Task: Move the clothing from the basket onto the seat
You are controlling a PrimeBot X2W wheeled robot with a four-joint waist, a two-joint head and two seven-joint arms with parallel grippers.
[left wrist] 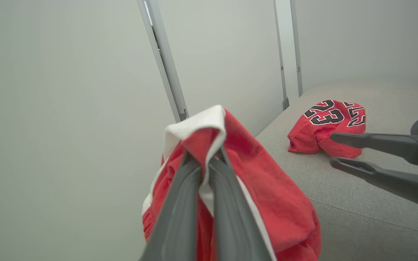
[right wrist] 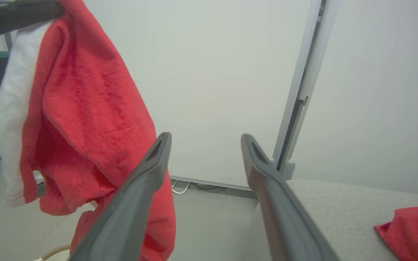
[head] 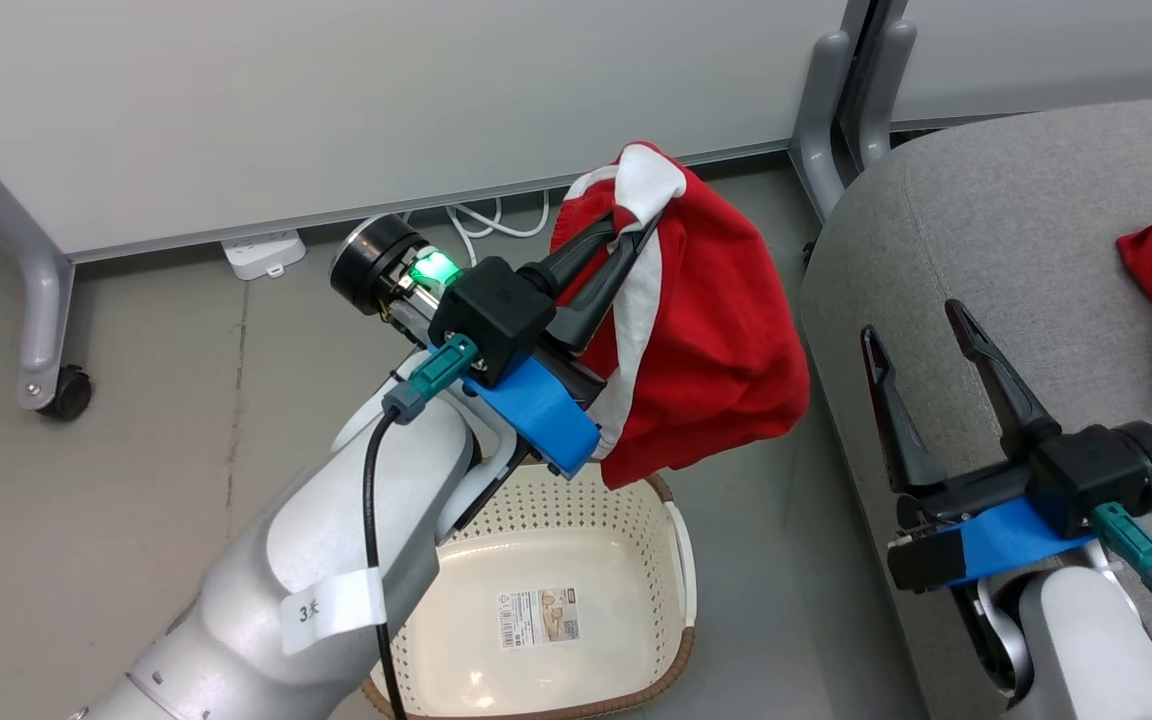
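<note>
- The left gripper (head: 631, 232) is clenched on a white-trimmed fold of the red garment (head: 716, 330). In the left wrist view both fingers (left wrist: 180, 203) pinch that fold at its top.
- The garment hangs free in the air, red with a white stripe, and no lettering shows on it. Its lower hem is above the basket's 1 o'clock rim.
- The basket (head: 626, 510) stands on the floor at 6 o'clock from the garment. It is cream and perforated, with a brown rim.
- A label (head: 539, 617) with a barcode and a small picture is stuck to the basket's bottom. Its print is too small to read.
- The seat (head: 986, 250) is grey fabric and lies at 3 o'clock from the garment.
- The jersey (left wrist: 325, 127) lies crumpled on the seat, toward the head view's 3 o'clock edge. It shows "23" in black digits outlined in white, and the further digits beside them are folded and unclear.
- The right gripper (head: 914, 322) is released, jaws wide and holding nothing. It hovers over the seat's near edge, at 9 o'clock from the jersey.
- A white band (head: 331, 605) on the left forearm reads "3" and then a mark I cannot make out.
</note>
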